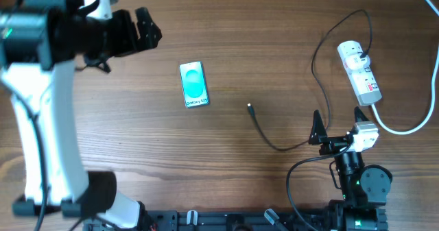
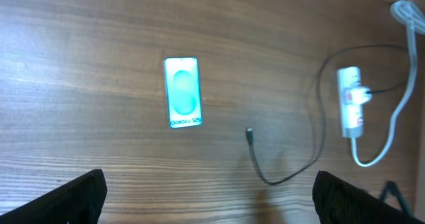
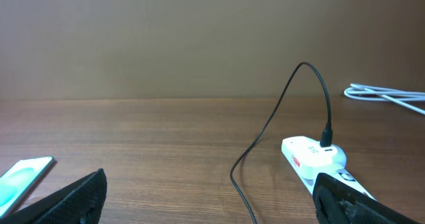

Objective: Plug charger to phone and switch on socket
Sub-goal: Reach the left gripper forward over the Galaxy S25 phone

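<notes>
The phone lies flat with its teal screen up, near the table's middle; it also shows in the left wrist view and at the right wrist view's left edge. The charger's black cable runs from the socket in a loop to its connector tip, lying right of the phone. The tip shows in the left wrist view. My left gripper is open, raised at the far left. My right gripper is open, low, just in front of the socket.
A thick white cord curves from the socket's near end along the right table edge toward the back. More white cable lies at the far right.
</notes>
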